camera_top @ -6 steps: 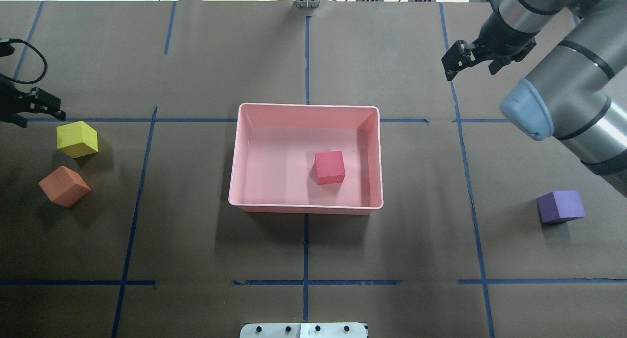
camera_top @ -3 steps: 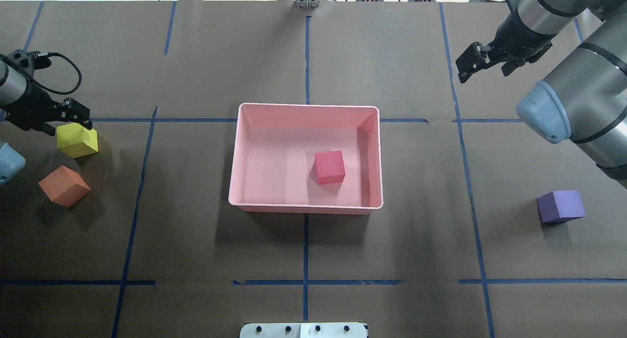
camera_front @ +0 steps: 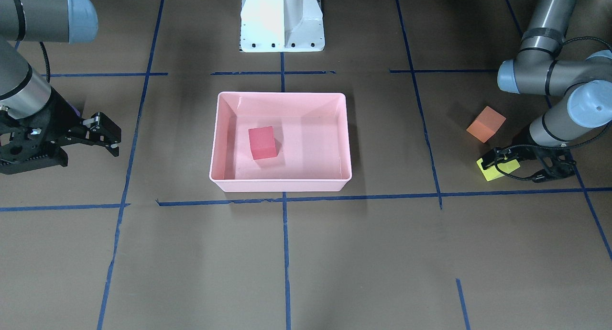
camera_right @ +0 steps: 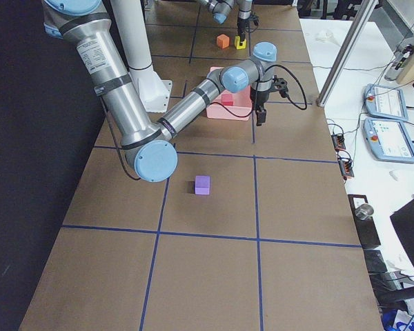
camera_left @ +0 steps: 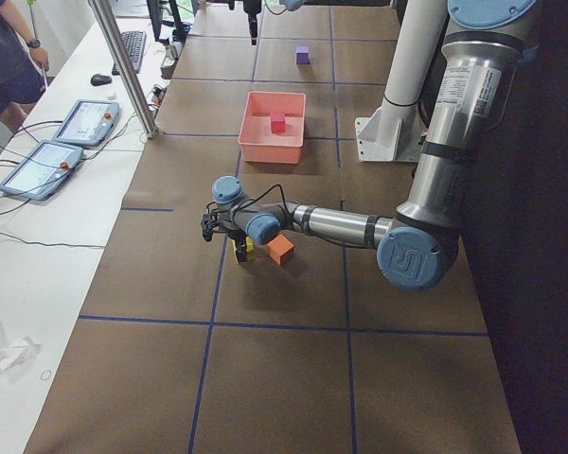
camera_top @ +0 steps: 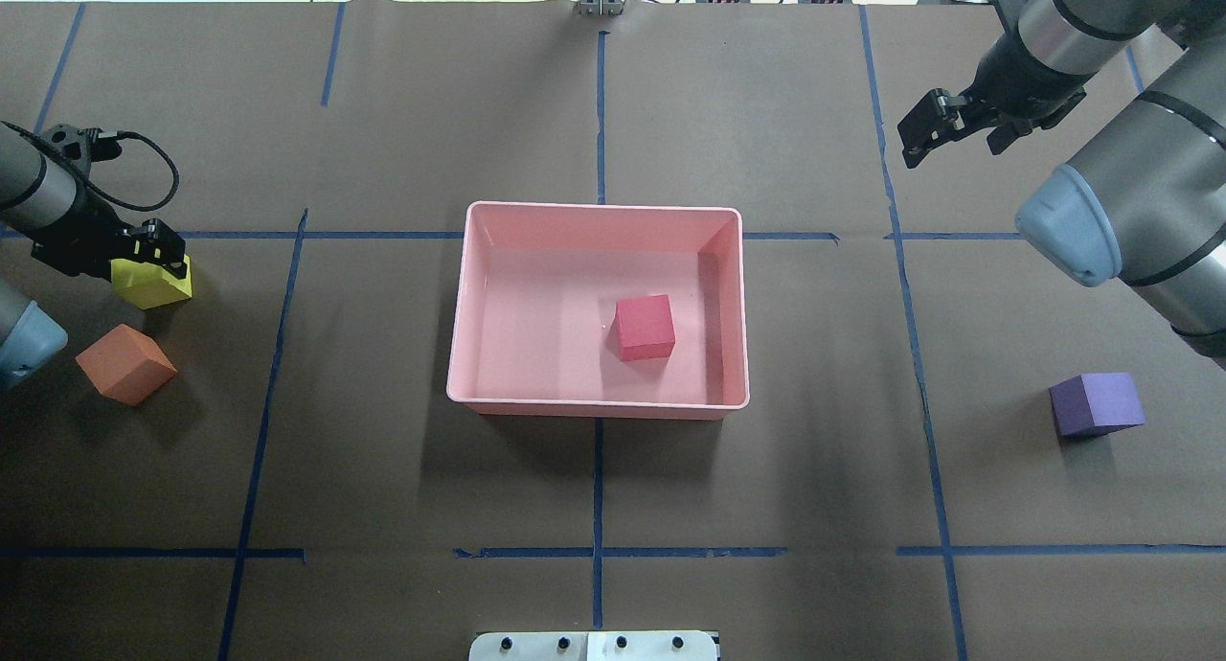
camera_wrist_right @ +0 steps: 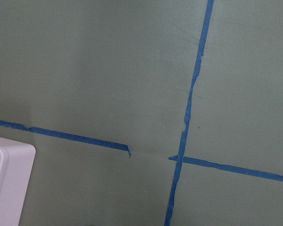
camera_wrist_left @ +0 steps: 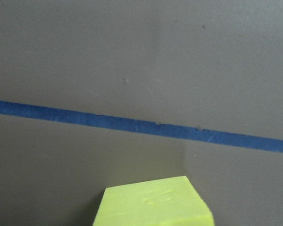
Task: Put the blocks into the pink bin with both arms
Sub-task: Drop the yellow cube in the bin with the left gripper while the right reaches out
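Observation:
The pink bin [camera_top: 599, 207] sits mid-table and holds the red block [camera_top: 645, 327]; both also show in the front view, bin [camera_front: 282, 94] and red block [camera_front: 262, 142]. The yellow block [camera_top: 153, 285] and the orange block [camera_top: 124, 362] lie on the table at the left. My left gripper [camera_top: 161, 246] is open and low over the yellow block's far top edge [camera_front: 497, 170]; the left wrist view shows the block [camera_wrist_left: 153, 203] right below. The purple block [camera_top: 1097, 404] lies at the right. My right gripper [camera_top: 937, 129] is open and empty, far right of the bin.
Brown paper with a blue tape grid covers the table. The white pedestal base [camera_front: 282, 19] stands on the robot's side of the bin. My right arm's elbow [camera_top: 1068, 230] hangs over the table's right part, above the purple block's far side.
My left gripper has moved right and down onto the yellow block. My right gripper has drifted right and farther from the bin. No block has moved.

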Controlling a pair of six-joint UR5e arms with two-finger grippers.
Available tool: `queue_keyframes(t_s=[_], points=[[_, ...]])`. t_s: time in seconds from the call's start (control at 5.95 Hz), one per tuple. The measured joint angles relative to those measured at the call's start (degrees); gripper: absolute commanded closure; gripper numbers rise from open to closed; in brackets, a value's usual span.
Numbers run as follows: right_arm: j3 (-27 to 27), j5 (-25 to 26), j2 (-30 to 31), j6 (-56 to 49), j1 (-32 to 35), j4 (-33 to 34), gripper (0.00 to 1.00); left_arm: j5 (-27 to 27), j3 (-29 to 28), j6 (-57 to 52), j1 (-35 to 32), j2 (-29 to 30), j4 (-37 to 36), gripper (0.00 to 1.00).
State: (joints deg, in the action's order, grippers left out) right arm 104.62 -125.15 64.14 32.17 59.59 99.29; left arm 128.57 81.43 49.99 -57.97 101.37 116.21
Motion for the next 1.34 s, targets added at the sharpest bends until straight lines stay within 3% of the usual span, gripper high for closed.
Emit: queue_keyframes(t_s=[0.34,0.67,1.01,1.18,1.34], points=[[0.71,0.08,2.05,-0.64,0.0,-0.35,0.0,-0.97,2.54,0.05,-0.01,0.26,-0.32,0.68],[5.06,-0.05,8.49,-4.59,0.1,-0.58,0.0,-1.02,10.39,0.53,-0.47,2.17,-2.11,0.68],[11.19,0.1,17.72,-7.71,0.29,-2.99,0.0,-1.15,18.58,5.97,0.15,12.01,-15.26,0.68],[12.86,0.02,23.39,-8.06,0.39,-8.2,0.0,-2.59,20.83,11.73,3.02,18.3,-20.87,0.68],[13.43,-0.15,29.33,-8.09,0.42,-14.68,0.0,-7.1,21.03,18.29,9.1,24.01,-23.78,0.6]])
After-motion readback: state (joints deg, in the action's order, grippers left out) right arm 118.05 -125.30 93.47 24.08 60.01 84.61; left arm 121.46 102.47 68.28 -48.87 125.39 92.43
